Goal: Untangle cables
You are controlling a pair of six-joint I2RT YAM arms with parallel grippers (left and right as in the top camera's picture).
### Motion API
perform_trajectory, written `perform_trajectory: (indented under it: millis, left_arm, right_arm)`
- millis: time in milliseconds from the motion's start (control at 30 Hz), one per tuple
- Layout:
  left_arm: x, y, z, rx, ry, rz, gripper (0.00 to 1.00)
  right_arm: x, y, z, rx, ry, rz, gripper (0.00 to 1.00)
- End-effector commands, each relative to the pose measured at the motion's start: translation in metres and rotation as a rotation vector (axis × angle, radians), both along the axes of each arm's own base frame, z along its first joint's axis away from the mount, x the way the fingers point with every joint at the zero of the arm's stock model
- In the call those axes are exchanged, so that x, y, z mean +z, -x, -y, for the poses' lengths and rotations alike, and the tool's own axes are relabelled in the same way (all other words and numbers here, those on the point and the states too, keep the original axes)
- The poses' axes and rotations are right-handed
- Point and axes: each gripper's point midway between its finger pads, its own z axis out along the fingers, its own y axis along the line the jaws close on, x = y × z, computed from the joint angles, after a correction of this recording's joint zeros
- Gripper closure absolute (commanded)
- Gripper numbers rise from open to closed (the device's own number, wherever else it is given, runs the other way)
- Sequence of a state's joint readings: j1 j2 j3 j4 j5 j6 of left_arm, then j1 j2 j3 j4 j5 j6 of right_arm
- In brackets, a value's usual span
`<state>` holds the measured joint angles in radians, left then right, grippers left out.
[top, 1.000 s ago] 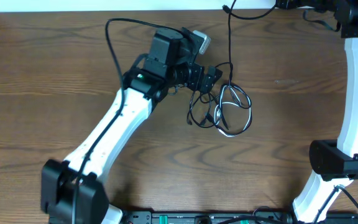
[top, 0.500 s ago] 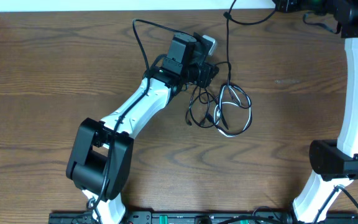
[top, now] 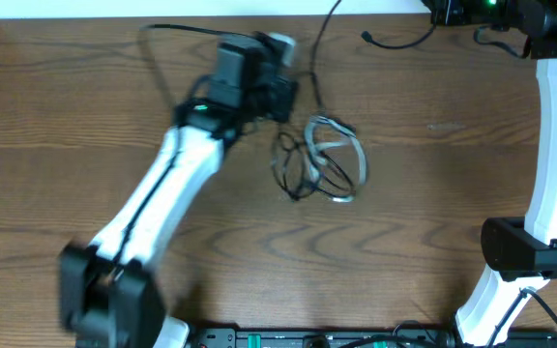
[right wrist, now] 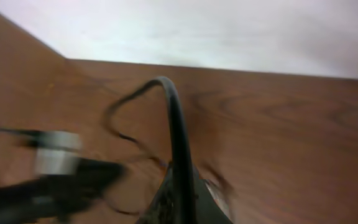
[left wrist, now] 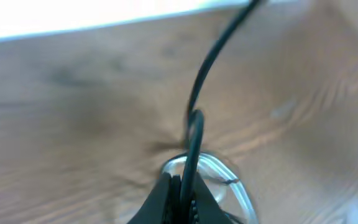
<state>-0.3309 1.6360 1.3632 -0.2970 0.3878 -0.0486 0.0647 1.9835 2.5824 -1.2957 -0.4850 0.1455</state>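
The left gripper, far-centre on the bench, and the right gripper, far right, each pinch a black cable. The cables lie looped together mid-bench, so untangling has barely begun.

Thin black and grey cables, loosely looped together in one tangle.

A brown tabletop with wavy wood grain fills the overhead view (a faint pale smudge sits on its right half). A white strip borders its far edge, and a black rail with green spots runs along its near edge.
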Motion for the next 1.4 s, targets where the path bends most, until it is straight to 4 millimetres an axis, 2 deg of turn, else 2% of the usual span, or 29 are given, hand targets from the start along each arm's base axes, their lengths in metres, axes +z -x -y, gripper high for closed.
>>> perform_trajectory:
  millis: [0, 167, 333, 367, 400, 600, 667, 700, 833, 1000, 1167, 1267, 1300, 1367]
  left_arm:
    - [0.061, 0.012, -0.030, 0.077, 0.046, 0.101, 0.93]
    - [0.106, 0.032, -0.053, 0.119, 0.079, 0.180, 0.93]
    - [0.128, 0.042, -0.063, 0.146, 0.111, 0.222, 0.93]
    - [0.132, 0.044, -0.063, 0.143, 0.118, 0.227, 0.92]
    - [0.132, 0.045, -0.062, 0.140, 0.123, 0.225, 0.93]
    - [0.136, 0.046, -0.059, 0.128, 0.150, 0.223, 0.93]
    - [0.141, 0.045, -0.061, 0.136, 0.159, 0.233, 0.93]
    - [0.149, 0.044, -0.064, 0.147, 0.169, 0.246, 0.92]
    - [0.170, 0.040, -0.077, 0.193, 0.204, 0.273, 0.93]
    - [0.183, 0.036, -0.094, 0.242, 0.220, 0.295, 0.92]
    - [0.180, 0.035, -0.101, 0.268, 0.228, 0.274, 0.93]
    - [0.177, 0.036, -0.099, 0.258, 0.230, 0.260, 0.92]
    - [0.176, 0.037, -0.096, 0.239, 0.237, 0.250, 0.93]
    - [0.172, 0.040, -0.087, 0.190, 0.255, 0.222, 0.93]
  right_arm:
    - [-0.002, 0.001, 0.031, -0.115, 0.093, -0.002, 0.99]
    - [-0.028, 0.002, 0.068, -0.234, 0.159, -0.105, 0.99]
    - [-0.069, -0.002, 0.111, -0.338, 0.209, -0.249, 0.99]
    - [-0.090, -0.007, 0.128, -0.368, 0.218, -0.313, 0.99]
    - [-0.103, -0.010, 0.136, -0.380, 0.218, -0.347, 0.99]
    - [-0.175, -0.028, 0.173, -0.428, 0.214, -0.513, 0.99]
    - [-0.198, -0.032, 0.184, -0.442, 0.210, -0.561, 0.99]
    - [-0.219, -0.035, 0.195, -0.456, 0.205, -0.608, 0.99]
    - [-0.260, -0.034, 0.221, -0.491, 0.188, -0.697, 0.99]
    - [-0.287, -0.028, 0.251, -0.540, 0.166, -0.752, 0.99]
    - [-0.290, -0.022, 0.280, -0.598, 0.169, -0.756, 0.99]
    - [-0.290, -0.018, 0.284, -0.589, 0.164, -0.759, 0.96]
    - [-0.290, -0.019, 0.280, -0.544, 0.159, -0.749, 0.86]
    - [-0.285, -0.024, 0.259, -0.397, 0.118, -0.705, 0.55]
